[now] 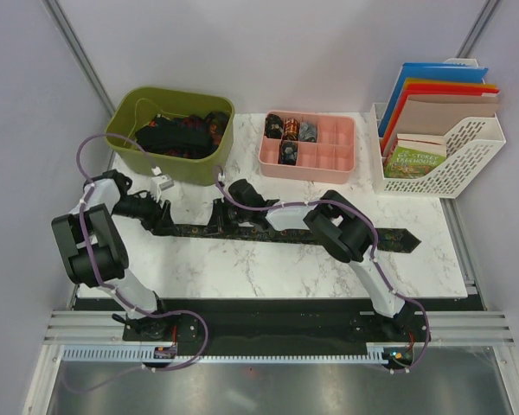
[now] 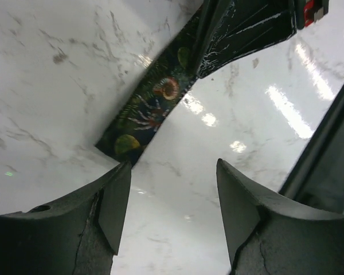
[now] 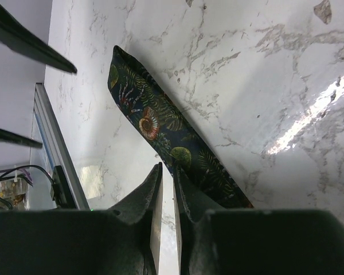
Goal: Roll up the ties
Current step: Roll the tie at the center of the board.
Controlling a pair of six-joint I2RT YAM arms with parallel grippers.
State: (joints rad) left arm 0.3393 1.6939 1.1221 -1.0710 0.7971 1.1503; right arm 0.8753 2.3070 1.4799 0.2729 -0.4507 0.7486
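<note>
The left fingers [image 2: 116, 200] stand wide apart with nothing between them, low over the marble, and the narrow tip of the tie [image 2: 155, 106] lies just ahead of them. The right fingers [image 3: 146, 200] are drawn nearly together a little further along the same tie, pinching it as far as I can tell.

To my eye the roll has yet to start. The left fingers should close squarely on that tip. The first turn wants to be tight, with the edges lined up, while the right side keeps the cloth taut and straight. A crooked first turn would likely cone out.

The rest of the tie lies flat across the surface [image 1: 268, 277], reaching well to the right. At the back stand a green bin [image 1: 186, 169] of loose ties [image 1: 177, 138], a pink tray [image 1: 337, 164] with a few rolled ties [image 1: 287, 130], and a white file rack [image 1: 467, 164]. The walls around are pale and plain.
</note>
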